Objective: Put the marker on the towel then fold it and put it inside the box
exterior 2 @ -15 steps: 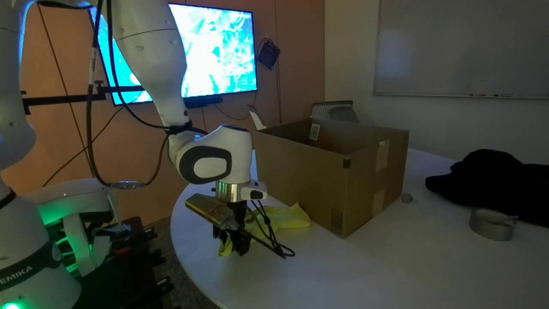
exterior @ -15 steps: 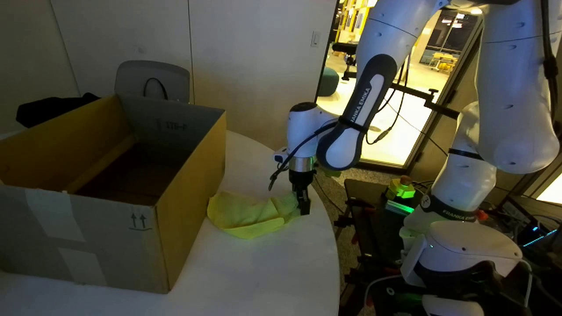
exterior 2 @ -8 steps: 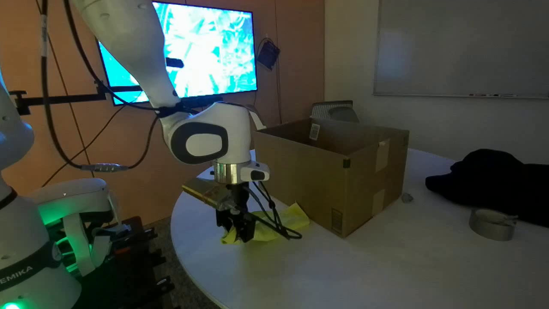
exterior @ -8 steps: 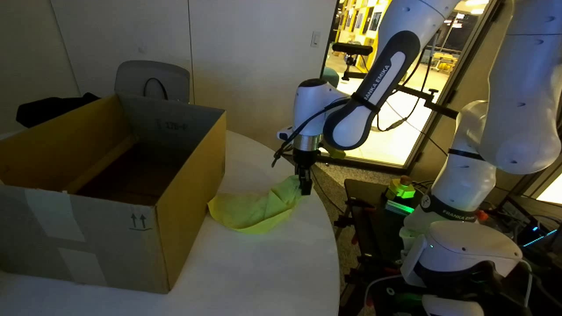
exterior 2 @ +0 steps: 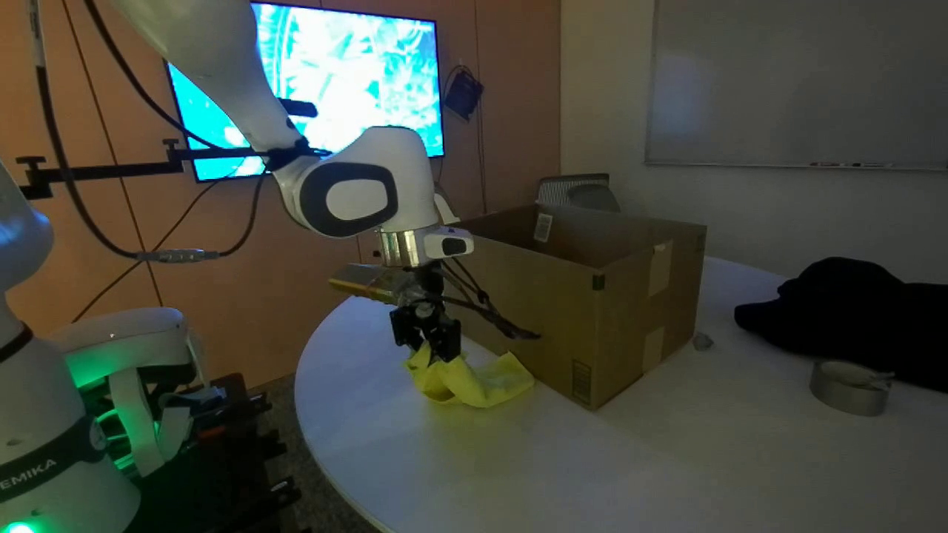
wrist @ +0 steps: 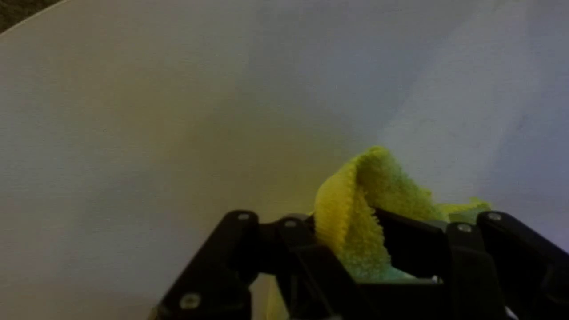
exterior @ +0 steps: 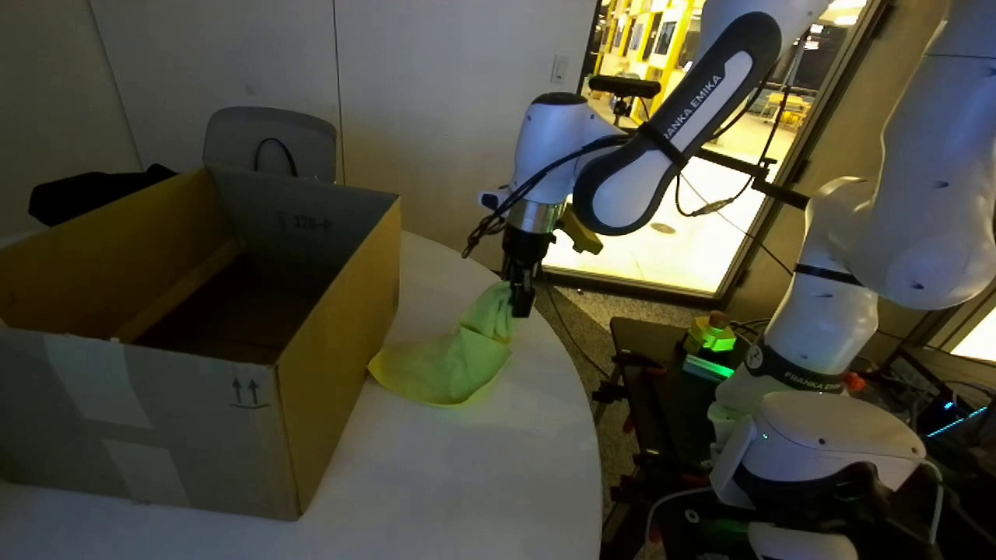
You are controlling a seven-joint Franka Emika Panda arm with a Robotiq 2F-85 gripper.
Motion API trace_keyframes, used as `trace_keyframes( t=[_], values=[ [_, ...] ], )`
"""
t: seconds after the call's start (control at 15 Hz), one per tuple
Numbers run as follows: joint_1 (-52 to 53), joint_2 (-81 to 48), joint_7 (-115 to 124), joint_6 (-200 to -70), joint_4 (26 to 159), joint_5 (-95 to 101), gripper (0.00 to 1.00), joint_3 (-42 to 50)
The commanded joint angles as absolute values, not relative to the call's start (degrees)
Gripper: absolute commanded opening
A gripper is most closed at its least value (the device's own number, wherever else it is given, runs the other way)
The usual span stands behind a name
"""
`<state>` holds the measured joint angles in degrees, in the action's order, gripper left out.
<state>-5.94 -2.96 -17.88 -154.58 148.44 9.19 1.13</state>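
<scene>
The yellow-green towel has one end lying on the table beside the box. Its other end is bunched and lifted by my gripper. In an exterior view, the towel hangs from the gripper down to the table. In the wrist view, a fold of towel stands between the fingers of the gripper, which are shut on it. The large brown cardboard box is open at the top; it also shows in an exterior view. The marker is hidden or out of view.
The white round table ends at a curved edge on the robot's side. A grey tape roll, a black garment and a small grey lump lie beyond the box. A chair stands behind the table.
My gripper has risen, lifting the held end of the towel off the table, and has tilted slightly. The towel's other end stays by the box. The box has not moved.
</scene>
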Motion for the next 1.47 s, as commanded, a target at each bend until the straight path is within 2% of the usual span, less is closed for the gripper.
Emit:
trace_keyframes(
  t=[0.0,0.47,1.13,1.4],
  values=[
    [-3.36,-5.18,-19.20,-155.00,144.15,6.70,0.01,-0.04],
    [-0.58,-15.16,-23.73,-149.43,132.92,5.68,0.01,-4.58],
    [2.28,-30.47,-28.78,-127.76,116.63,9.97,0.01,-7.95],
    [3.90,-34.31,-30.19,-123.60,111.50,11.12,0.01,-9.05]
  ],
)
